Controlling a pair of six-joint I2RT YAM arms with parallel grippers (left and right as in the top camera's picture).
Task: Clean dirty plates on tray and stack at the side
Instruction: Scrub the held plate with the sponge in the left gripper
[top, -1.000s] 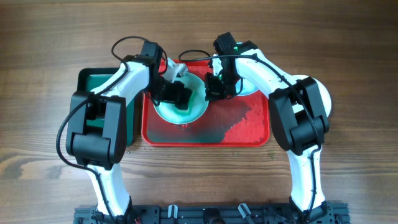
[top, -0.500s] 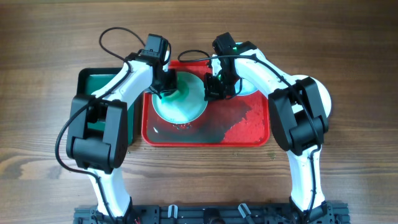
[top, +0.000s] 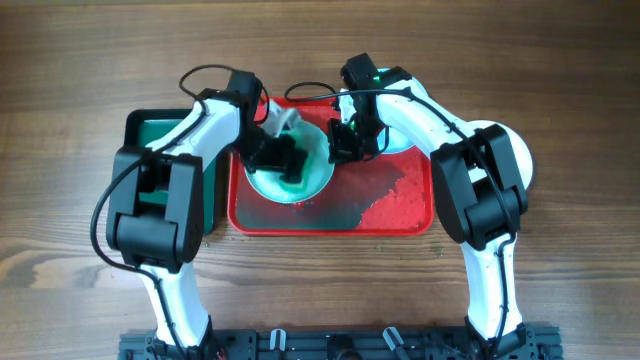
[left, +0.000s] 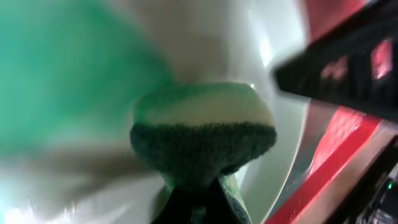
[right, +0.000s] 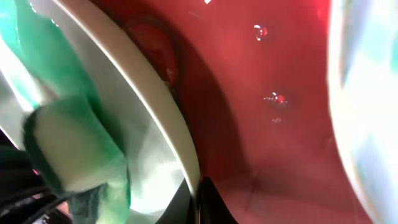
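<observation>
Counts: three plates, two trays, one sponge, two grippers.

- The red tray sits mid-table. Its long axis runs left-right, parallel to the near edge, and its floor is wet with water.
- The left plate lies in the tray's left half, face up and coated turquoise-green. In the right wrist view its rim casts a shadow on the tray, so that side looks raised.
- The back plate is in the tray's far right corner, half covered by the right arm.
- The white plate is off the tray's right edge on the table. It is mostly hidden by the arm, so I cannot tell whether it is clean.
- The dark green tray is just beside the red tray's left edge, largely under the left arm.
- The left gripper has its fingers clamped on the sponge, which is white and green and pressed on the left plate. The left wrist view is blurred.
- The right gripper pinches the left plate's right rim between its closed fingers.
</observation>
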